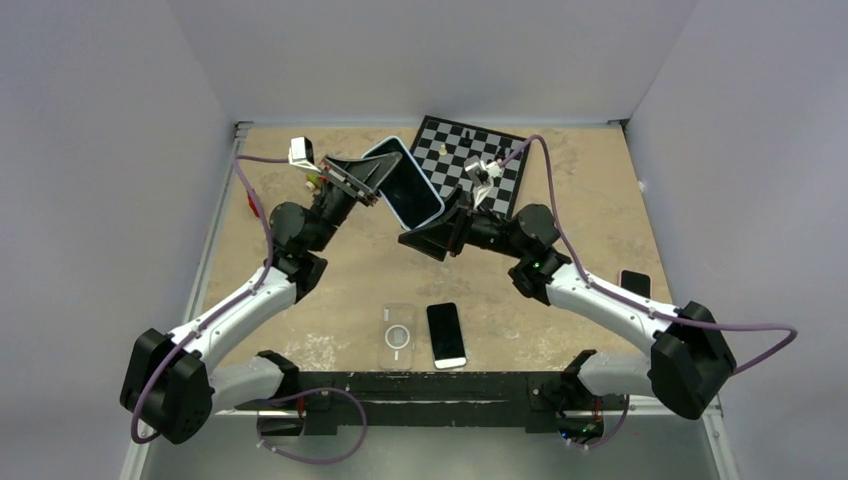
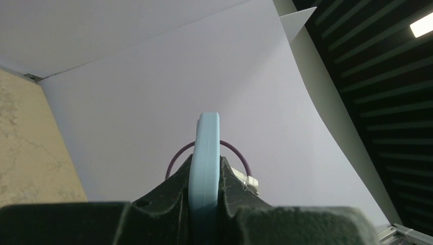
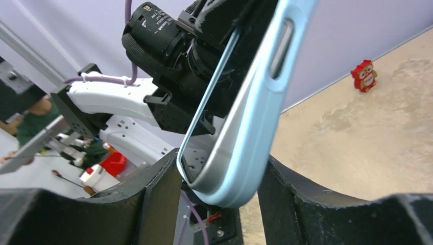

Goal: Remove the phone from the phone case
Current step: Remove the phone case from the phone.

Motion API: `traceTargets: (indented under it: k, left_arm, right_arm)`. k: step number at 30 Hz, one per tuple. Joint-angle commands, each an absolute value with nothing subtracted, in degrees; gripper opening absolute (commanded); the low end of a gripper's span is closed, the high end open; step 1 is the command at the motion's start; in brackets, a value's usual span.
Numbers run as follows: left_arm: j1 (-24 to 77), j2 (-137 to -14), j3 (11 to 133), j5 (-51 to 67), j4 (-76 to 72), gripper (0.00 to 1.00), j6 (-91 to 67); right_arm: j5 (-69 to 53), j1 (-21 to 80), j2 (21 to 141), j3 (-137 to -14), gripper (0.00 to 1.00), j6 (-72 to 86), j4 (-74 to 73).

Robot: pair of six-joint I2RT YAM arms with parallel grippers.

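The phone in its light blue case (image 1: 408, 182) is held up in the air above the middle of the table. My left gripper (image 1: 368, 178) is shut on one edge of the case; in the left wrist view the blue edge (image 2: 205, 153) stands pinched between both fingers. My right gripper (image 1: 440, 228) is closing on the lower corner of the case (image 3: 245, 153), which lies tilted across the jaws. The phone's silver rim (image 3: 224, 148) shows inside the blue lip at that corner.
A clear empty case (image 1: 397, 337) and a black phone (image 1: 446, 334) lie near the front edge. Another dark phone (image 1: 634, 283) lies at the right. A chessboard (image 1: 462, 150) with a few pieces sits at the back. A small red owl figure (image 3: 363, 75) stands by the wall.
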State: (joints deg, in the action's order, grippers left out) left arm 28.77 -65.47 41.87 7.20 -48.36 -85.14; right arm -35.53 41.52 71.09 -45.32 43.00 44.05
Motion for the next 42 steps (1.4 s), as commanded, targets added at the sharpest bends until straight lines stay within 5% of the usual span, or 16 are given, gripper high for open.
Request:
traceTargets:
  k: [1,30,39,42]
  left_arm:
    - [29.6,-64.1,42.9,4.9,-57.2,0.00,-86.7]
    - [30.1,-62.4,44.4,5.6,-53.2,0.00,-86.3]
    - [30.2,-60.5,45.3,5.9,-49.5,0.00,-88.3]
    - [30.2,-59.1,44.8,5.9,-45.3,0.00,-93.0]
  right_arm:
    - [-30.5,41.7,71.4,-42.8,0.54,52.2,56.9]
    - [-27.1,41.9,72.2,-45.4,0.40,50.9,53.5]
    - [-22.8,42.0,72.7,-46.0,0.00,43.3,47.2]
    - [-22.1,42.2,73.4,-45.6,0.00,36.6,47.2]
